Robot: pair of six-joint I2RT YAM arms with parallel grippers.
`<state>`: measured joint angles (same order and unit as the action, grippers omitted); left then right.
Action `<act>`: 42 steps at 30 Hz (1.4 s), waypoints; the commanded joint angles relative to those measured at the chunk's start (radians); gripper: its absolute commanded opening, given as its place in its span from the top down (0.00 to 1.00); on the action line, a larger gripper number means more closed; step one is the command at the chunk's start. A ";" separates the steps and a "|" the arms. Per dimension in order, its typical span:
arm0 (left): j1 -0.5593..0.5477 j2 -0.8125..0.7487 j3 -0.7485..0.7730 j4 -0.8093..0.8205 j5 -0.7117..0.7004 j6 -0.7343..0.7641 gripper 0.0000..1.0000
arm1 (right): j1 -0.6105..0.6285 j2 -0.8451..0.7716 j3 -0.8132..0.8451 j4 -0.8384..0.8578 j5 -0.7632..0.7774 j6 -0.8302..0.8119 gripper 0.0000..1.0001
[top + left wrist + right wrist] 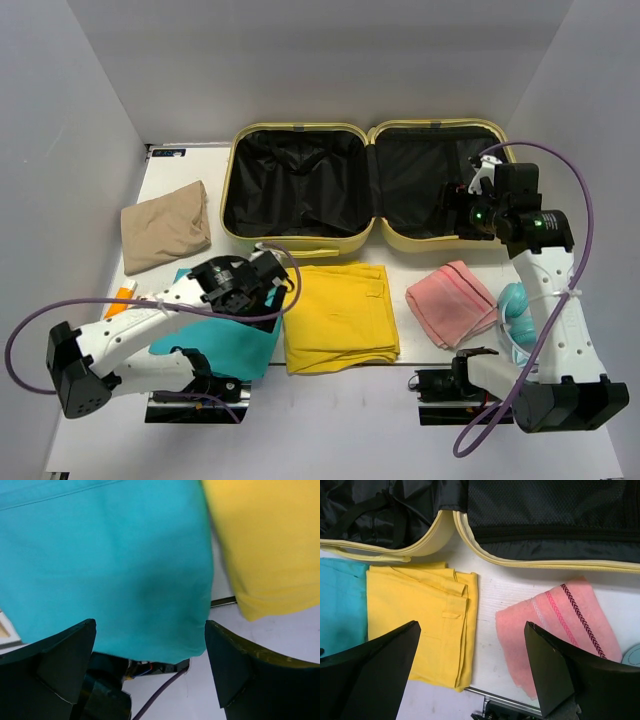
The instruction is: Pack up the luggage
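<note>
The pale yellow luggage [300, 238] lies open at the back of the table, both black-lined halves empty; its rim shows in the right wrist view [470, 540]. My left gripper [262, 272] is open and empty above the folded teal cloth [225, 335], whose near edge fills the left wrist view [110, 565]. My right gripper [462, 205] is open and empty, held high in front of the luggage. Folded yellow cloth [338, 315] [420, 630] lies in front of the luggage. A pink striped towel [450, 303] [555, 640] lies to its right.
A folded tan cloth [165, 228] lies at the left. An orange-and-white item [120, 298] shows beside the teal cloth. A light blue round object [515, 320] sits behind the right arm. Grey walls enclose the table on three sides.
</note>
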<state>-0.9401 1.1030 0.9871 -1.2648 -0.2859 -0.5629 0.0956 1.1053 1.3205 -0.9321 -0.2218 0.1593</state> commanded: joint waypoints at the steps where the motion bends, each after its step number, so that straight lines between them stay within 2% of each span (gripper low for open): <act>1: -0.084 0.020 -0.051 0.086 -0.036 -0.064 0.00 | 0.000 -0.025 -0.036 0.055 -0.007 0.032 0.10; 4: -0.121 0.056 -0.126 0.168 -0.044 -0.083 0.00 | 0.000 -0.030 -0.061 0.075 0.010 0.052 0.10; 8: -0.152 0.130 -0.139 0.159 -0.108 -0.172 0.00 | 0.000 -0.033 -0.069 0.076 0.006 0.049 0.10; 12: -0.204 0.181 -0.163 0.219 -0.108 -0.176 0.00 | 0.000 -0.036 -0.089 0.090 0.002 0.065 0.10; 21: -0.203 0.242 -0.255 0.199 -0.145 -0.282 0.00 | -0.002 -0.035 -0.149 0.096 0.013 0.098 0.10; 24: -0.157 0.232 -0.312 0.223 -0.147 -0.311 0.00 | -0.004 -0.039 -0.147 0.102 0.004 0.100 0.10; 28: -0.095 0.236 -0.343 0.263 -0.134 -0.292 0.00 | -0.002 -0.053 -0.156 0.113 -0.013 0.100 0.10; 37: -0.040 0.294 -0.320 0.326 -0.128 -0.215 0.00 | -0.002 -0.114 -0.228 0.141 -0.007 0.112 0.10; 40: -0.075 0.304 -0.271 0.329 -0.087 -0.167 0.00 | -0.004 -0.124 -0.242 0.147 0.002 0.117 0.10; 42: -0.147 0.290 -0.254 0.329 -0.096 -0.131 0.00 | -0.002 -0.125 -0.239 0.139 0.007 0.115 0.10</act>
<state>-1.0222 1.3788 0.7227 -1.0157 -0.3202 -0.7399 0.0948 0.9962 1.0813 -0.8280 -0.2150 0.2623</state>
